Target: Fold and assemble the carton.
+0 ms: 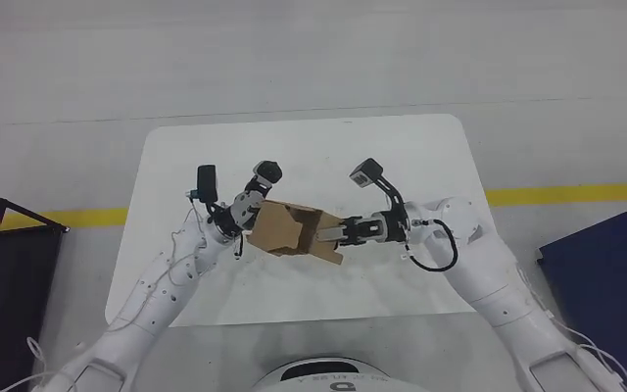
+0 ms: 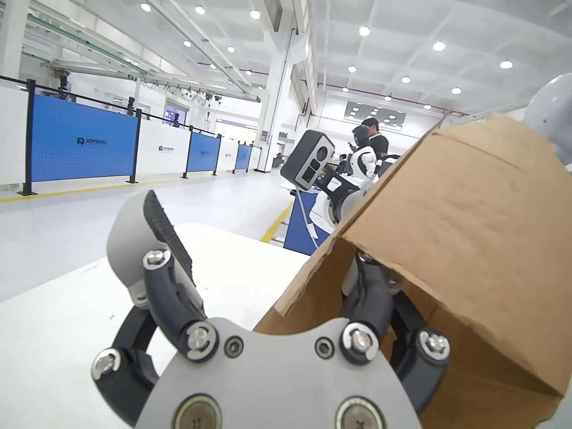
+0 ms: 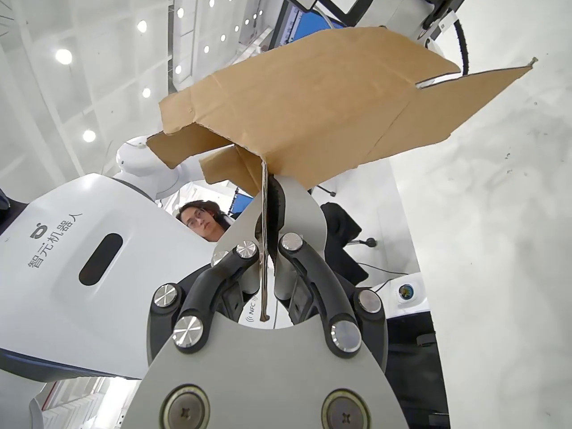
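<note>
Carton (image 1: 284, 230) half-open at worktop (image 1: 392, 157) centre, long axis 9-to-3. Right claw (image 1: 326, 233) at its 3 o'clock, pinching its edge. Left claw (image 1: 245, 210) at 10 o'clock, spread, straddling its wall; both equally near

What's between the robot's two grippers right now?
The brown cardboard carton, partly folded, fills the gap between left gripper and right gripper, seen in the top view.
</note>
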